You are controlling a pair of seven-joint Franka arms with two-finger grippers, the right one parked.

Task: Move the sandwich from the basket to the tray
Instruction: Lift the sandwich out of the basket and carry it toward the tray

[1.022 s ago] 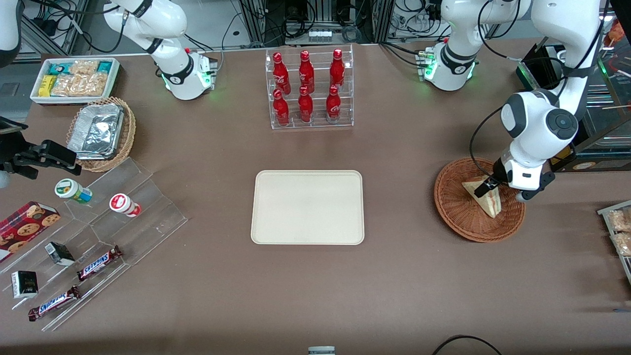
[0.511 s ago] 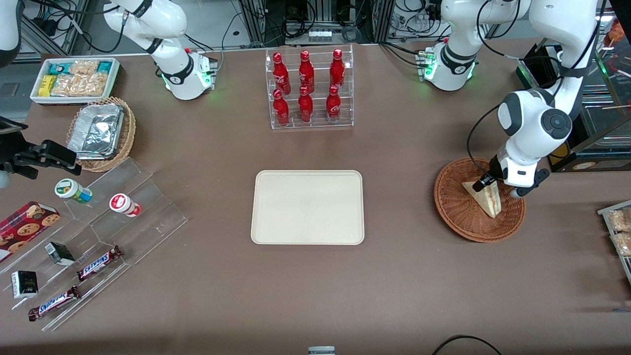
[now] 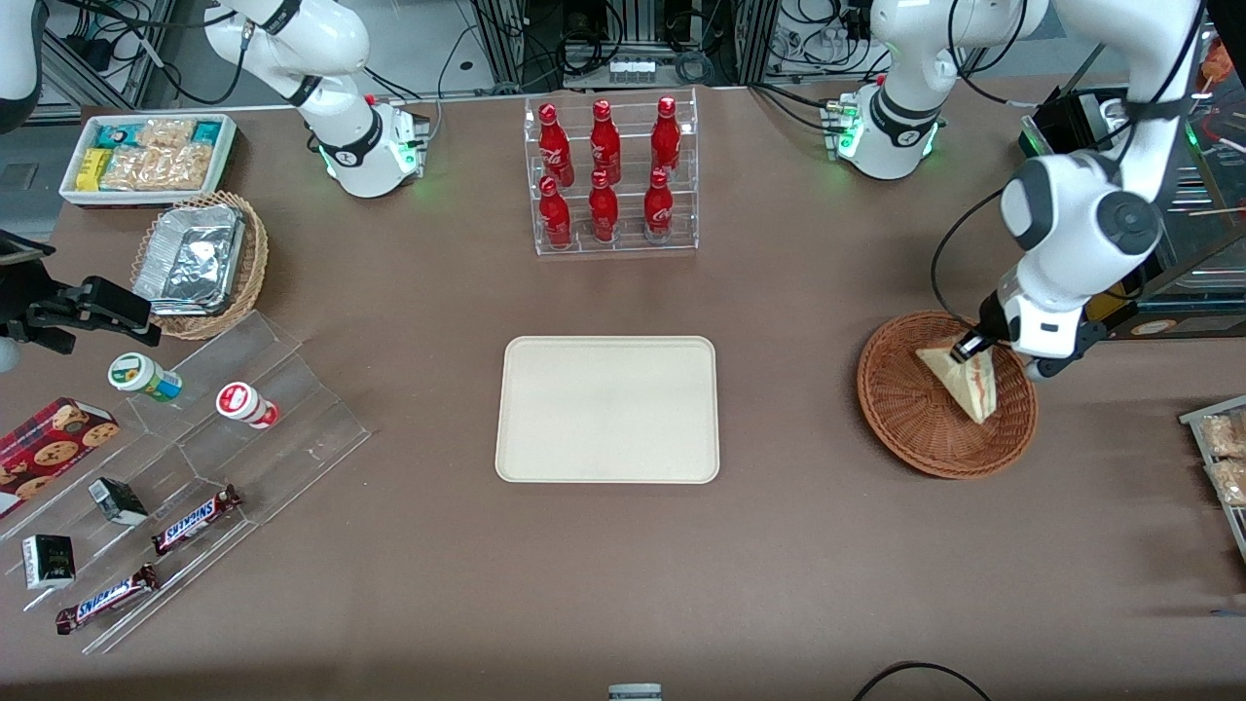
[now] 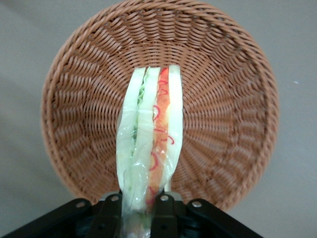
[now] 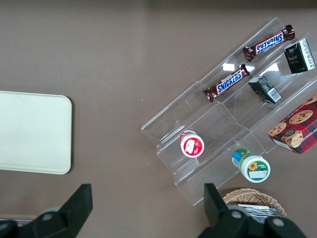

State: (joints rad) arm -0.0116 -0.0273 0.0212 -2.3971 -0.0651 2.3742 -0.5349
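The sandwich [image 3: 964,382] is a wrapped white-bread wedge with red and green filling. It hangs over the reddish-brown wicker basket [image 3: 910,428] at the working arm's end of the table. My left gripper [image 3: 971,349] is shut on the sandwich's upper end and holds it lifted above the basket's floor. In the left wrist view the black fingers [image 4: 166,210] clamp the sandwich [image 4: 151,144] with the basket [image 4: 223,109] below it. The cream-beige tray [image 3: 607,409] lies in the middle of the table and also shows in the right wrist view [image 5: 32,131].
A clear rack of red bottles [image 3: 610,175] stands farther from the front camera than the tray. A dark box [image 3: 1168,263] sits close beside the basket. Clear tiered shelves with snacks [image 3: 185,467], a tan basket with foil trays [image 3: 200,263] and a white snack bin [image 3: 146,156] lie toward the parked arm's end.
My left gripper has closed on the sandwich and risen with it, shifting slightly toward the working arm's end. The sandwich now hangs off the basket floor.
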